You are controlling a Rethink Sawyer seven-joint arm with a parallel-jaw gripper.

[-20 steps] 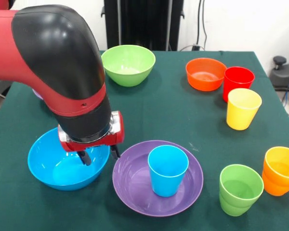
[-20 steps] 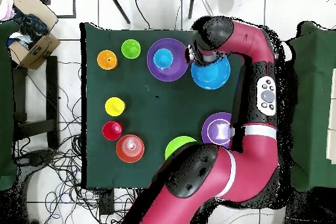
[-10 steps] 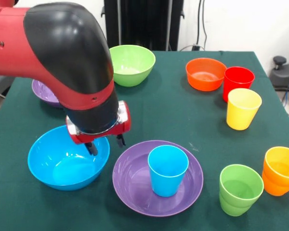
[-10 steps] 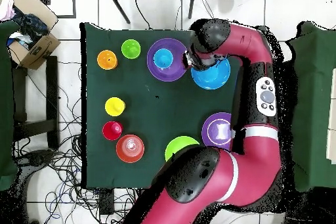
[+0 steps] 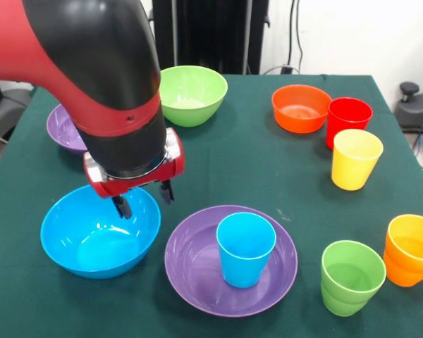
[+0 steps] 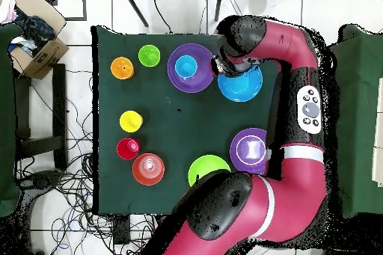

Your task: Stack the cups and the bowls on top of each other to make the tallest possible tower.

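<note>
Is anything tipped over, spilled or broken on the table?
Nothing stands out. Every cup and bowl sits upright and looks whole. The blue cup stands inside the purple bowl, and the gripper hangs open above the blue bowl rim, holding nothing.

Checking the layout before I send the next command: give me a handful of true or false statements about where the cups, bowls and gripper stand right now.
1. The blue cup stands upright inside a purple bowl. True.
2. The gripper holds the blue bowl off the table. False: its open fingers hang over the bowl's rim, holding nothing.
3. The red cup is stacked in the orange bowl. False: it stands beside the bowl.
4. The light green bowl is empty. True.
</note>
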